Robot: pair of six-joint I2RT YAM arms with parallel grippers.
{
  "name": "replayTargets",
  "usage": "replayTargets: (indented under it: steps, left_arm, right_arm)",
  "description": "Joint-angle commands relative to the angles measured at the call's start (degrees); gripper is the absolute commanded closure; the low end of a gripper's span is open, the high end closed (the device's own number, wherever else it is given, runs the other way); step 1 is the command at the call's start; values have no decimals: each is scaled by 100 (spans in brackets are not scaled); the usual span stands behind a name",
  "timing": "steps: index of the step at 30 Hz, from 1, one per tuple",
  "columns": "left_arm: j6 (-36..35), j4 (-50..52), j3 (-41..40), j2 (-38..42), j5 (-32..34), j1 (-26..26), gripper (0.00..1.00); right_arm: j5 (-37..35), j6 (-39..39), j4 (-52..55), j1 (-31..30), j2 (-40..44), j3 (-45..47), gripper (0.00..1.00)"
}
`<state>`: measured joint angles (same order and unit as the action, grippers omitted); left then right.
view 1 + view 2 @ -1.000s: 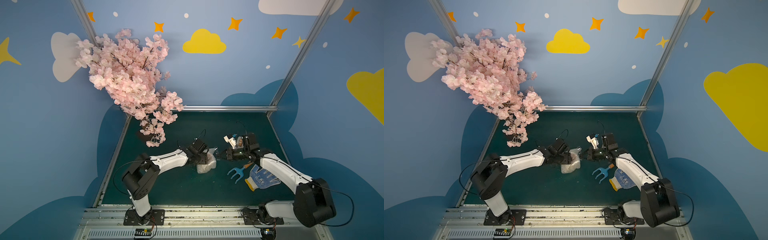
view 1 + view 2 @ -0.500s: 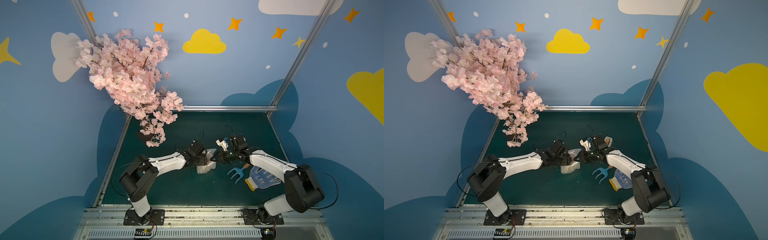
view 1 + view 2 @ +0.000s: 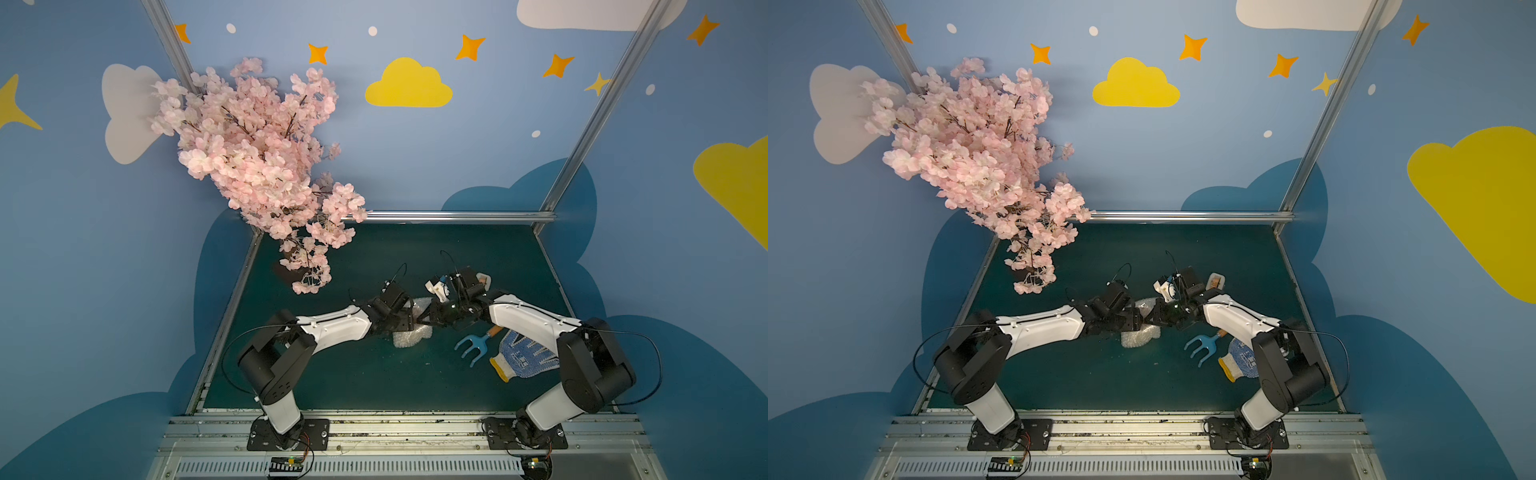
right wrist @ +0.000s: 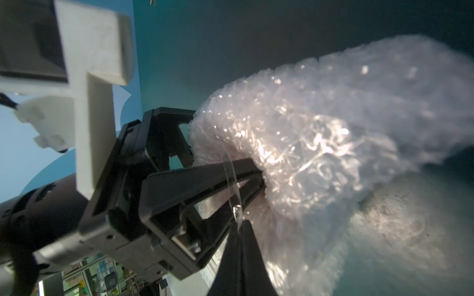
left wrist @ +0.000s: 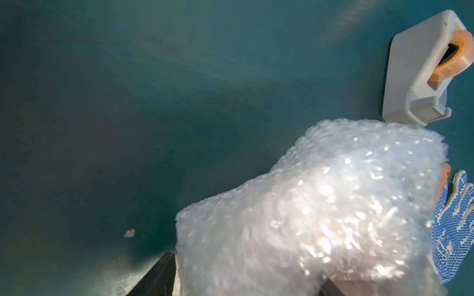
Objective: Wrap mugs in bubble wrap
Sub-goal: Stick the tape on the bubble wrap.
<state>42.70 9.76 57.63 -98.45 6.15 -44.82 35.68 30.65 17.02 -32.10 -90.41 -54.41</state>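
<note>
The bubble wrap (image 3: 411, 334) (image 3: 1140, 334) is bunched into a bundle at mid-table. The mug is hidden inside it; only a reddish tint shows through the wrap (image 5: 320, 217). My left gripper (image 3: 407, 321) (image 5: 243, 282) is shut around the bundle, one black finger (image 5: 161, 276) on each side. In the right wrist view its fingers (image 4: 205, 176) press into the wrap (image 4: 320, 133). My right gripper (image 3: 422, 322) (image 4: 239, 225) is shut, its tips pinching a clear tape strip (image 4: 232, 184) that arcs up to the bundle.
A white tape dispenser (image 3: 482, 280) (image 5: 415, 77) with an orange roll stands behind the right wrist. A blue hand rake (image 3: 473, 345) and a blue-dotted glove (image 3: 521, 359) lie to the right. A pink blossom tree (image 3: 257, 166) overhangs the far left corner.
My right arm has swung left from beside the tape dispenser until its tips meet the wrapped bundle. The left arm and the bundle have barely moved.
</note>
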Motion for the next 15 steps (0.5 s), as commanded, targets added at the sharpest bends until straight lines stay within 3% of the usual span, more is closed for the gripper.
replayTargets:
  steps: [1, 15]
  left_arm:
    - [-56, 365, -50, 7, -20, -34, 26]
    - [-51, 456, 55, -42, 0, -29, 26]
  right_arm:
    - [-627, -608, 597, -157, -74, -111, 100]
    - [-2735, -2309, 736, -811, 192, 335, 100]
